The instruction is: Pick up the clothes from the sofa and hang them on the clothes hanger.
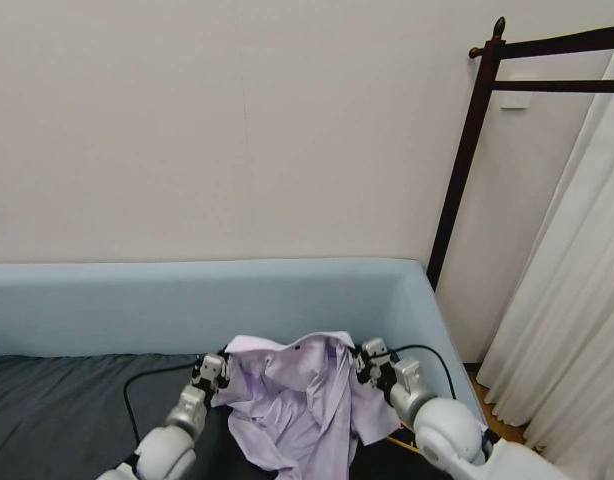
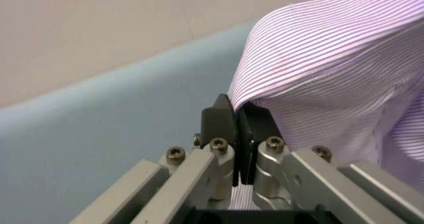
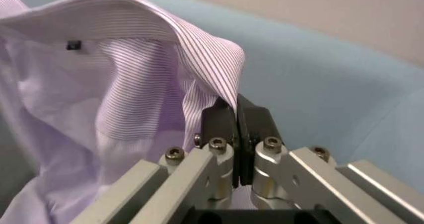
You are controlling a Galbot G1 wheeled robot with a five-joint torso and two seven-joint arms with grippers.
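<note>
Here the lilac, finely striped cotton shirt (image 1: 297, 410) is held bunched up between the two grippers, over the dark grey seat cushion (image 1: 57, 410) of the pale blue upholstered sofa (image 1: 187, 300). The left gripper (image 1: 215, 368) is at the shirt's left edge. In the left wrist view its black jaws are closed tight on a fold of the cloth, which rises and drapes away from them. The right gripper (image 1: 370, 358) holds the opposite edge. In the right wrist view its jaws are likewise clamped on the fabric, just under the turned collar. The middle of the shirt sags in loose folds between the two holds. Its lower part seems to reach the cushion, though the head view cuts that off. The tall dark wooden clothes stand (image 1: 465, 160) rises past the sofa's right end, well apart from the shirt. Just beside the stand hangs a white curtain (image 1: 577, 300).
</note>
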